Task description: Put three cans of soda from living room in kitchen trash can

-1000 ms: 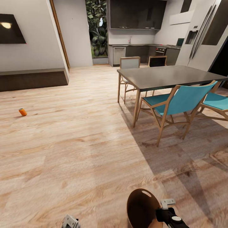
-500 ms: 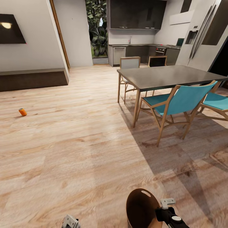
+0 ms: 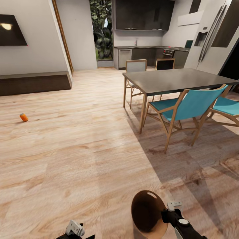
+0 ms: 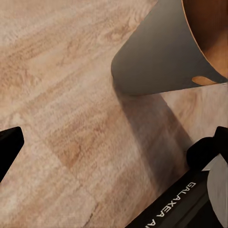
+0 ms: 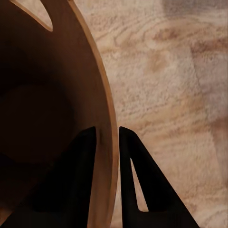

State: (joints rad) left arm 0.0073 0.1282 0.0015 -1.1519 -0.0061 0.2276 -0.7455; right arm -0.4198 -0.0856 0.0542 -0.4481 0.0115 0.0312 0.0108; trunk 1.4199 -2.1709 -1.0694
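The tash can (image 3: 147, 212), grey outside and dark brown inside, hangs tilted at the bottom of the head view. My right gripper (image 3: 170, 212) is shut on its rim. In the right wrist view one finger (image 5: 83, 175) is inside the bin (image 5: 42, 95) and the other outside, pinching the wall. My left gripper (image 3: 74, 229) is low to the bin's left; in the left wrist view it (image 4: 109, 147) stands open over bare floor beside the bin (image 4: 156, 52). An orange-red can of soda (image 3: 23, 117) lies on the wood floor far to the left. The other cans are out of view.
A dark dining table (image 3: 179, 79) with blue chairs (image 3: 189, 108) stands ahead on the right. The kitchen counters (image 3: 149, 53) and a fridge (image 3: 212, 36) are behind it. A low dark cabinet (image 3: 33, 83) runs along the left wall. Wood floor lies between.
The bin and my right gripper have risen a little and shifted slightly left in the head view. My left gripper has also come up a bit.
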